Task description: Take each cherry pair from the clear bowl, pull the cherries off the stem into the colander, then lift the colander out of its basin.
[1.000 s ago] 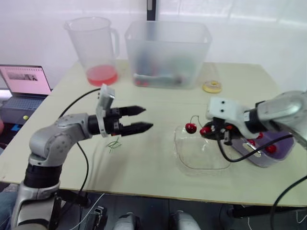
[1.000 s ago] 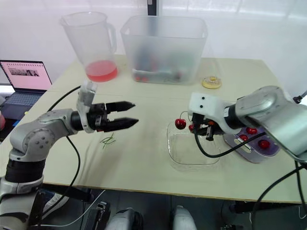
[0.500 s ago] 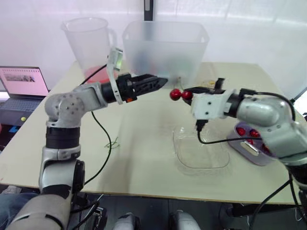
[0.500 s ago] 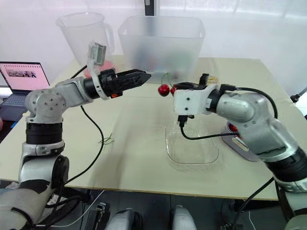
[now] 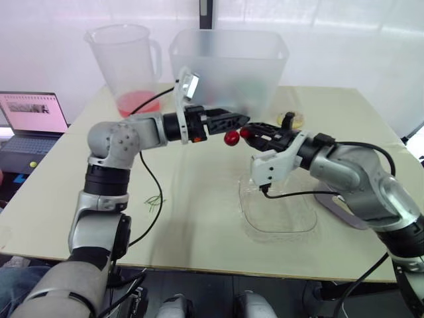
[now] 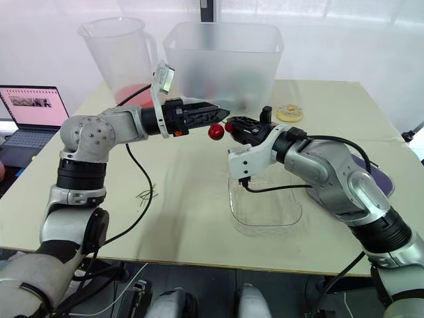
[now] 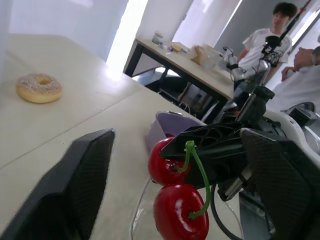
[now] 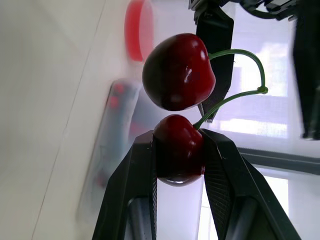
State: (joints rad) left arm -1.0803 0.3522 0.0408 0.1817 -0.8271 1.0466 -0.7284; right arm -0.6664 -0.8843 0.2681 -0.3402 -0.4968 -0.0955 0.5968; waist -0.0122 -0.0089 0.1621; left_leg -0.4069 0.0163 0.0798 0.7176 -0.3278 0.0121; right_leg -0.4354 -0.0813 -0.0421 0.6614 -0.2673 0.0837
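A: Beige table [image 5: 199,225], white wall behind. Back row: jug [image 5: 126,66] with pink liquid, frosted tub [image 5: 228,73]. Laptop [image 5: 30,116] beside the table on the left, doughnut [image 7: 39,88] near the tub. Where is the fruit?

B: Off the table. Cherry pair [image 6: 215,132] is in the air between both arms, above the stretch of table between the tub and the clear bowl [image 5: 278,215]. Purple colander [image 7: 175,122] sits beyond the bowl on the right arm's side, partly hidden by that arm.

A: Fingers?

B: Right gripper [image 6: 232,124]: fingers [image 8: 135,170] clamped on one cherry [image 8: 179,145], across its belly. The second cherry [image 8: 178,71] hangs loose on the stem [image 7: 201,172]. Left gripper [image 6: 222,118]: fingers [image 7: 75,190] spread wide. The left wrist view shows the pair in the gap between them. Touching or not, I cannot tell.

A: How will it handle?

B: My guess: very light, with a glossy skin, so slippery. Probably soft enough to bruise or squirt out under a hard pinch. The stem is thin and bendy, but of use as a handle. The best hold is on the stem, then a straight pull away from the right gripper so the stem gives. The pair is not over the colander, so a dropped cherry would land on the table.
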